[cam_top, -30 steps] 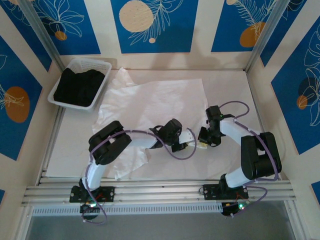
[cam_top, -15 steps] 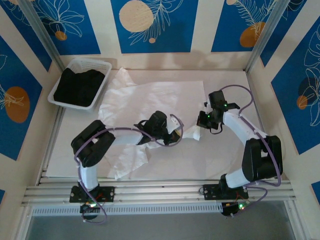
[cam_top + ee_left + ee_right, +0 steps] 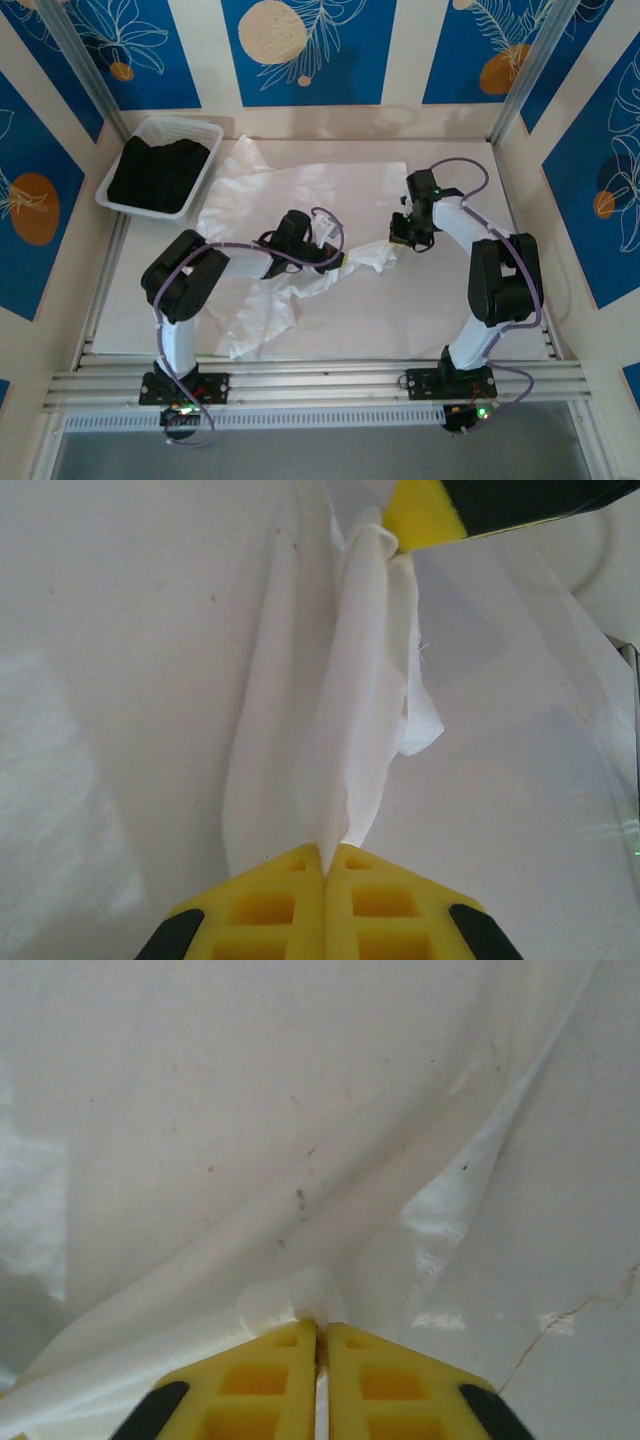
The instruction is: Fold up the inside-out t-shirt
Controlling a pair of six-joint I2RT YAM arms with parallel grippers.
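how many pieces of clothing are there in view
2: the white t-shirt spread over the table's middle, and a black garment piled in the white basket at the far left corner. More may lie hidden under that.

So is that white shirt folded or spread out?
Mostly spread, not folded: the t-shirt lies rumpled across the table, one part bunched taut between the left pincer and right pincer.

Your white table (image 3: 450, 310) carries two things. The white plastic basket (image 3: 140, 209) sits at its far left corner. Just to the right of the basket, the white t-shirt (image 3: 300, 190) lies rumpled, spreading from there across the table's middle and toward its near edge.
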